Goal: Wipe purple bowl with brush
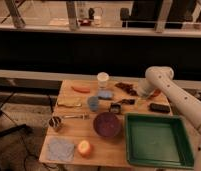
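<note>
The purple bowl (pixel 106 124) sits on the wooden table (pixel 79 132), near its front middle. Just behind it lies the brush (pixel 121 104), with its blocky head to the left and its slim black handle pointing right. My white arm reaches in from the right and bends down over the table's back right. Its gripper (pixel 142 96) hangs just right of the brush handle's end, open, with nothing in it.
A green tray (pixel 156 159) fills the front right. A black block (pixel 158 107), a reddish-brown strip (pixel 125 87), a white cup (pixel 102 79), a blue sponge (pixel 105 94), a blue cup (pixel 93 103), a metal cup (pixel 55 123), a blue cloth (pixel 61 148) and an orange-red fruit (pixel 84 148) are spread around.
</note>
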You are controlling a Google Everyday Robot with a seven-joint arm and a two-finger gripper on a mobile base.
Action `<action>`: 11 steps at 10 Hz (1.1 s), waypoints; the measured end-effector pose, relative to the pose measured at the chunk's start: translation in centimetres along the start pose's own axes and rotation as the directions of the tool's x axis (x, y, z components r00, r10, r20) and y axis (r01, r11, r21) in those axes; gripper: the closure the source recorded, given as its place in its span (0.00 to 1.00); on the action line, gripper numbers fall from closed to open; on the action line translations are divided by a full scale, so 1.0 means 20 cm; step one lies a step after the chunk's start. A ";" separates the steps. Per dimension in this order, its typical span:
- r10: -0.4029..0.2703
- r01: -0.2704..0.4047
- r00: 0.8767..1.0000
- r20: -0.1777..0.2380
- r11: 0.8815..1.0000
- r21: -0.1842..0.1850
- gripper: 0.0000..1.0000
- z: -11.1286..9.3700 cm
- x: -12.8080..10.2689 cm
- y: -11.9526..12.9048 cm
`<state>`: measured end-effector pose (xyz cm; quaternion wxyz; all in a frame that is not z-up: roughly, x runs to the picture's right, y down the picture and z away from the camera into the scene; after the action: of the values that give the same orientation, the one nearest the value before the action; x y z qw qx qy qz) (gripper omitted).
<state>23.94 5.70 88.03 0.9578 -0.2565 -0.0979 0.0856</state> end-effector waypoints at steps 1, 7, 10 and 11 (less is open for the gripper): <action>0.009 -0.009 1.000 -0.005 1.000 0.001 0.20 0.01 0.03 -0.02; 0.056 -0.057 0.998 -0.026 0.998 -0.023 0.20 0.13 0.14 -0.06; 0.077 -0.078 0.996 -0.038 0.996 -0.033 0.20 0.17 0.20 -0.07; 0.084 -0.086 0.996 -0.044 0.996 -0.037 0.20 0.18 0.22 -0.07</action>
<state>27.57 7.22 92.47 0.9500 -0.2806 -0.0684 0.1188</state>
